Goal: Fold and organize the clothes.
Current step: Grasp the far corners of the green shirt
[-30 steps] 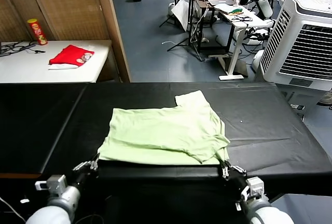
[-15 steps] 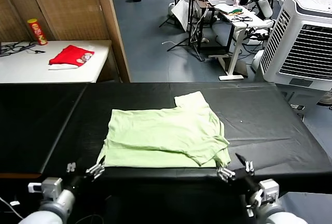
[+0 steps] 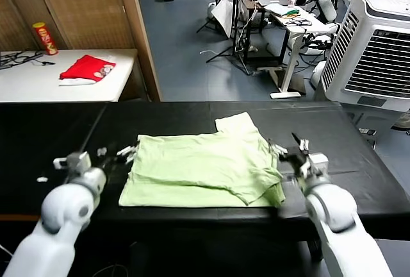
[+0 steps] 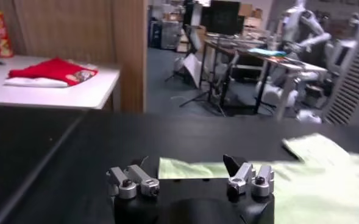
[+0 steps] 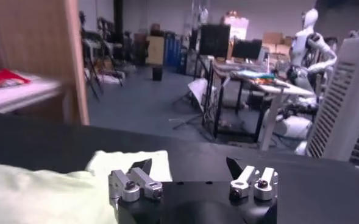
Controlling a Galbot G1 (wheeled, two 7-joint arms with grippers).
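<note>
A long black table (image 3: 359, 181) fills the foreground, and on its middle lies the pale green T-shirt (image 3: 202, 168), already doubled over into a rough rectangle with one sleeve (image 3: 238, 125) sticking out at the far side and a rumpled flap near its right front corner. The left gripper (image 3: 114, 156) hovers just beside the shirt's left edge with its fingers spread and nothing between them; the right gripper (image 3: 286, 147) stands at the right edge near the sleeve, likewise spread and empty. Judging by this, one fold is done and the arms are lining up for another. The next move probably calls for each gripper to pinch its own side of the shirt cleanly, catching both layers. On the white side table (image 3: 38, 88) behind lies a red cloth (image 3: 86, 68).
</note>
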